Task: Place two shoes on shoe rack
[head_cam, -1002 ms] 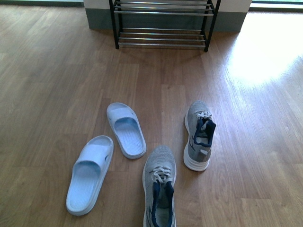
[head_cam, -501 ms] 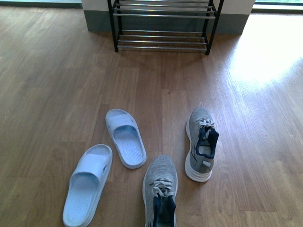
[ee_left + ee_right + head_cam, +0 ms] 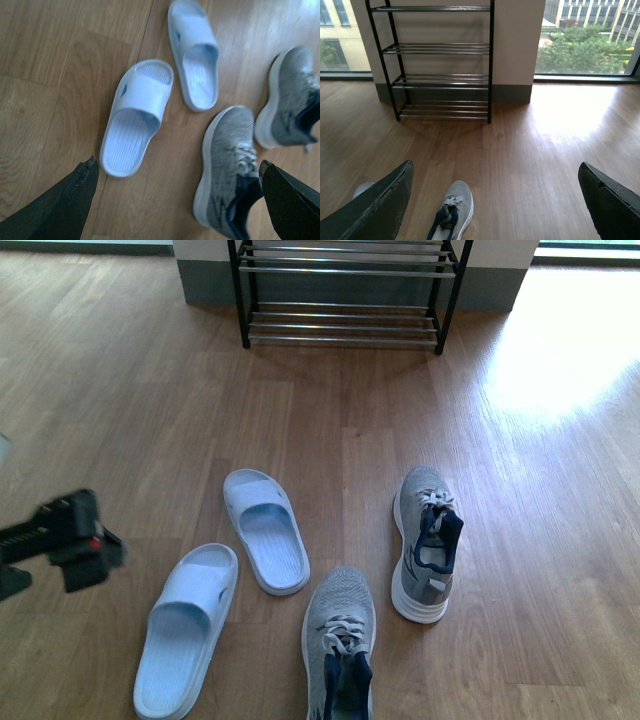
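- Sneakers, grey knit with navy tongue and thick white sole: you have two, a nearer sneaker (image 3: pixel 338 635) and a farther sneaker (image 3: pixel 426 540). Both lie on the wooden floor (image 3: pixel 150 400) with their toes toward the shoe rack (image 3: pixel 345 325), well apart from it.
- Nearer sneaker: it sits low in the front view, with its heel cut off by the picture's edge.
- Farther sneaker: it lies near the first, to the robot's right and a little closer to the rack. The two do not touch.
- Slides, pale blue: you have two, on the floor to the left of the sneakers. One slide (image 3: pixel 265 530) lies near the nearer sneaker's toe. The other slide (image 3: pixel 187 625) lies further left, with its toe close to the first slide's heel end.
- Shoe rack: one, with black side frames and chrome rods. You can count four tiers in the right wrist view. It stands against a wall (image 3: pixel 515 45) between two windows (image 3: pixel 585 40).
- Left hand (image 3: pixel 176 161): its fingers are spread wide, above the floor to the left of the slides. In the front view it shows blurred at the left edge.
- Right hand (image 3: pixel 495 164): its fingers are spread wide and it faces the rack. You can see one sneaker's toe below it, but not tell which.
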Tool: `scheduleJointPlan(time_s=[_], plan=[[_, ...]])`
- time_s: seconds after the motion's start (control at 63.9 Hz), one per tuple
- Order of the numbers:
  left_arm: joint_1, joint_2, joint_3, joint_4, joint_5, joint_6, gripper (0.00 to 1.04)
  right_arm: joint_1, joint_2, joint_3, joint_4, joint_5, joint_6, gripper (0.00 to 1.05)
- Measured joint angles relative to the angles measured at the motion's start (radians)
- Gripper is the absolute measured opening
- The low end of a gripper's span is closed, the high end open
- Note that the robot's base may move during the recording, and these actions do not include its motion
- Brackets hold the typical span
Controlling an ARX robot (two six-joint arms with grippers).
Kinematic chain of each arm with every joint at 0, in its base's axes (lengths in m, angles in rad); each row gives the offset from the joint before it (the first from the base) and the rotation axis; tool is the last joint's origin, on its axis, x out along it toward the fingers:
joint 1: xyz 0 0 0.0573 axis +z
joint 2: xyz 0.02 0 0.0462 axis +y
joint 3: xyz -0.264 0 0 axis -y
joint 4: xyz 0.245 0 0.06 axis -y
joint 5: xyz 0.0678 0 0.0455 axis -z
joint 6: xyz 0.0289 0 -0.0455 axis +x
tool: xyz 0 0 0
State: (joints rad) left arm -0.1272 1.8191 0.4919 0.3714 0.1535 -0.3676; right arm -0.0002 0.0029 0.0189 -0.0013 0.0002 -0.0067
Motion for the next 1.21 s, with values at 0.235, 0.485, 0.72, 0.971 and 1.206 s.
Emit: scheduleJointPlan(time_s=[0.235,0.485,0.72,0.971,1.206], plan=[[-0.091,0.438,0.236,-0.045,0.129,0.117,0.95,0.000,0.000,0.000,0.000,0.000,0.000,0.96],[-0.152,0.704,0.448,-0.046,0.264,0.073,0.95,0.000,0.000,0.000,0.000,0.000,0.000,0.96],[-0.216,0.790,0.588,-0.076,0.359,-0.010,0.95,0.000,0.000,0.000,0.000,0.000,0.000,0.96],[-0.259,0.821,0.664,-0.102,0.395,-0.108,0.95,0.000,0.000,0.000,0.000,0.000,0.000,0.96],[-0.291,0.899,0.700,-0.063,0.468,-0.166,0.95,0.000,0.000,0.000,0.000,0.000,0.000,0.96]])
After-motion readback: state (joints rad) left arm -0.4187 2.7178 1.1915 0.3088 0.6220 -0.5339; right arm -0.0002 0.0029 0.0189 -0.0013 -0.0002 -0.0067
